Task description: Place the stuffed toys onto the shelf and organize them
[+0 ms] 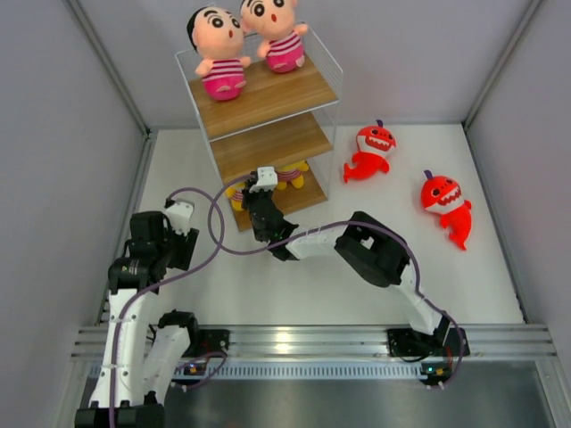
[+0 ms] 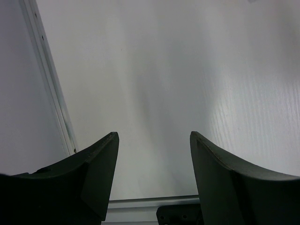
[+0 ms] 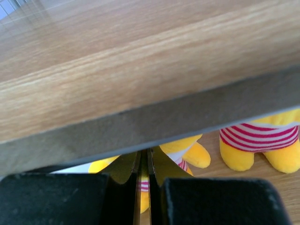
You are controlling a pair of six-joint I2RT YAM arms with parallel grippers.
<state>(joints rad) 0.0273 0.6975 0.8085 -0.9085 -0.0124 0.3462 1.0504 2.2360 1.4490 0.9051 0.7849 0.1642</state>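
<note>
The shelf (image 1: pixel 268 100) stands at the back, with both boy dolls (image 1: pixel 219 53) (image 1: pixel 278 36) on its top board. Two red sharks (image 1: pixel 370 152) (image 1: pixel 446 203) lie on the table to its right. My right gripper (image 1: pixel 260 185) reaches into the bottom tier. In the right wrist view its jaws (image 3: pixel 145 157) stand almost together, and one yellow doll (image 3: pixel 187 150) shows striped fabric in the slit. The other yellow doll (image 3: pixel 260 140) stands to the right on the same board. The middle board (image 3: pixel 140 70) hides both dolls' upper parts. My left gripper (image 2: pixel 154 136) is open and empty.
The left arm (image 1: pixel 147 250) is folded back at the left, over bare white table (image 2: pixel 178 70) beside the left wall rail (image 2: pixel 51 93). The right arm's cable loops in front of the shelf (image 1: pixel 214 223). Grey walls close in both sides.
</note>
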